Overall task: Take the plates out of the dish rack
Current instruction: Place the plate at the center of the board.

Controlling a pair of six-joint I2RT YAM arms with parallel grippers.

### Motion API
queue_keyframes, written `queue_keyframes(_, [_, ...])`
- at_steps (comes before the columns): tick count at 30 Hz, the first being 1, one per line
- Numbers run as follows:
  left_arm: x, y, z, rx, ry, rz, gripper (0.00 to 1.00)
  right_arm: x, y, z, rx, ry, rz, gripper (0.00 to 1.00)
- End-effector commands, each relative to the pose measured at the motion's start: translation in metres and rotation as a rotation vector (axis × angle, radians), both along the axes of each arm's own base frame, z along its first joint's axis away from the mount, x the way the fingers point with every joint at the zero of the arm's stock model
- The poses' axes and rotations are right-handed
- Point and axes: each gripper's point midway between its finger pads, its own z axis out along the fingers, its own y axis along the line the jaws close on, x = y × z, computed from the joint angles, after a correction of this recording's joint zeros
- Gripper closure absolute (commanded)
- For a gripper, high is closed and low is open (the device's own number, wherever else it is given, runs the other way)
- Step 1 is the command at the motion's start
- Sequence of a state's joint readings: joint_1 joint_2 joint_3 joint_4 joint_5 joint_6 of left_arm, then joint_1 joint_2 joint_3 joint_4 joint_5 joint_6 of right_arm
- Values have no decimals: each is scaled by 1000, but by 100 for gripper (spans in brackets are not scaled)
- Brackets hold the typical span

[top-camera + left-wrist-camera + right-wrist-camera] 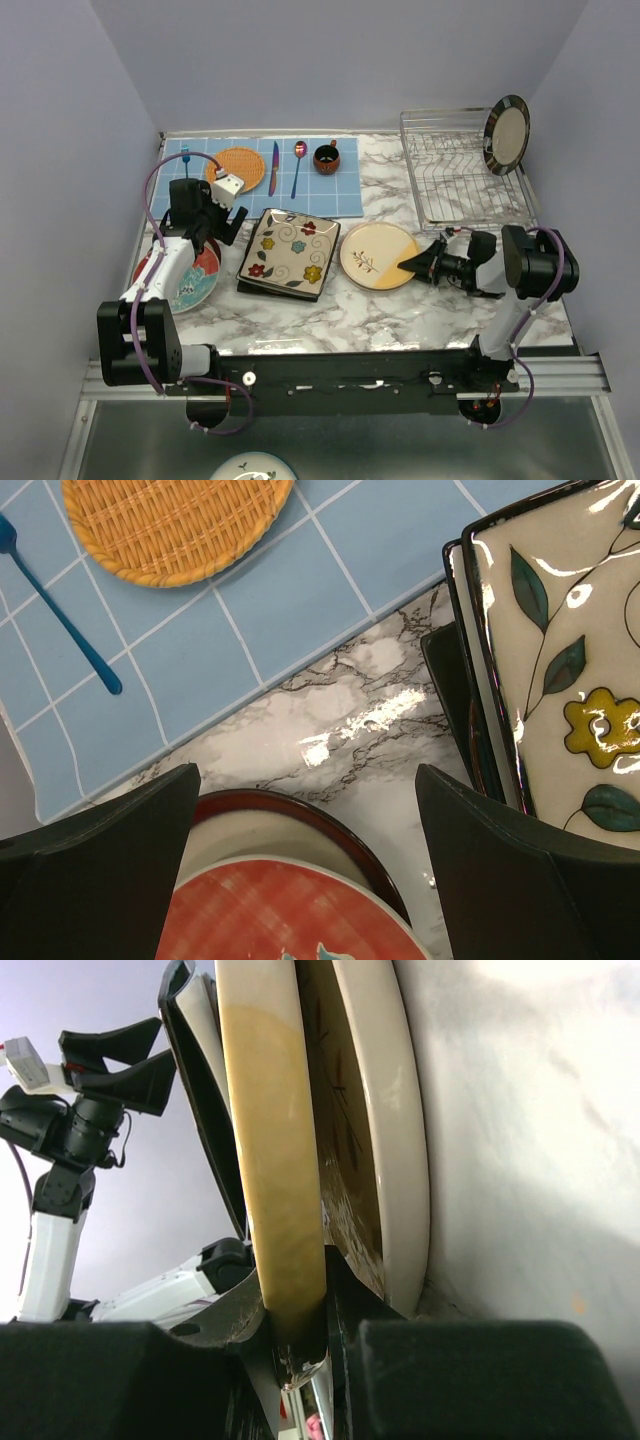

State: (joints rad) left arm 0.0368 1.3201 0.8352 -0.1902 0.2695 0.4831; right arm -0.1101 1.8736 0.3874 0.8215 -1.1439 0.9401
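Marble counter (400, 312): right fingers (416, 265) pinch the cream plate (372, 248) by its rim, likely to lay it flat; left fingers (95, 880) hang open; a dark-rimmed plate (506, 133) waits in the rack (450, 182).

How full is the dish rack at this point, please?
Nearly empty: only one dark-rimmed plate stands upright at the far right end of the dish rack. The top view shows no other plate in it.

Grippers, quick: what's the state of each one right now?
Left gripper: open, holding nothing.
Right gripper: shut on the rim of the cream round plate.
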Motion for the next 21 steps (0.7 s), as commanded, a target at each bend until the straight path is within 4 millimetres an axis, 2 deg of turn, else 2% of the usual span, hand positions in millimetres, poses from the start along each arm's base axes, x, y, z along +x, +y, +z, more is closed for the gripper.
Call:
queue_keyframes(1, [-6,-5,2,-5,-5,-22,2,-2,3,15,8,-65,57,77])
queue_keyframes(6, [-7,-4,4,1,-9,-21,2,-6,3,13,-13,-65,60,75])
queue_keyframes(7, [-7,-4,4,-2,-9,-21,2,-6,3,12,-17,-67,62,72])
queue_keyframes(12, [-9,-4,3,-1,-9,-22,2,-8,2,8,-31,-58,62,67])
queue_keyframes(21, [-10,-4,1,1,-5,-24,2,-8,3,6,-27,-49,66,63])
